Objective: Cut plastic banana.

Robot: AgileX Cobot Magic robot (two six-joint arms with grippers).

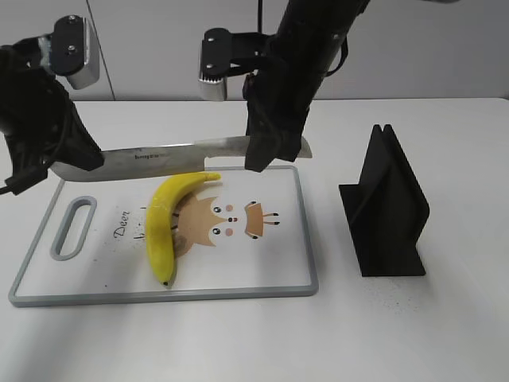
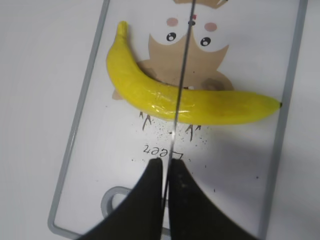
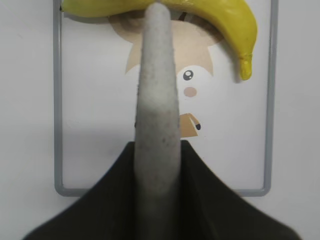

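The yellow plastic banana (image 1: 169, 225) lies whole on the white cutting board (image 1: 262, 267), curved, its stem toward the back. A large knife (image 1: 175, 159) hangs level above the board's far part, just above the banana's stem end. My left gripper (image 1: 75, 163) is shut on the blade's tip end. My right gripper (image 1: 266, 155) is shut on the grey handle. In the left wrist view the thin blade (image 2: 180, 90) runs from the fingers (image 2: 167, 167) across the banana (image 2: 150, 92). In the right wrist view the handle (image 3: 157, 100) sits between the fingers (image 3: 157, 150), with the banana (image 3: 210, 12) beyond.
The cutting board has a grey rim, a handle slot (image 1: 73, 228) at its left end and a cartoon print (image 1: 231, 223). A black knife stand (image 1: 390, 207) stands on the white table to the right of the board.
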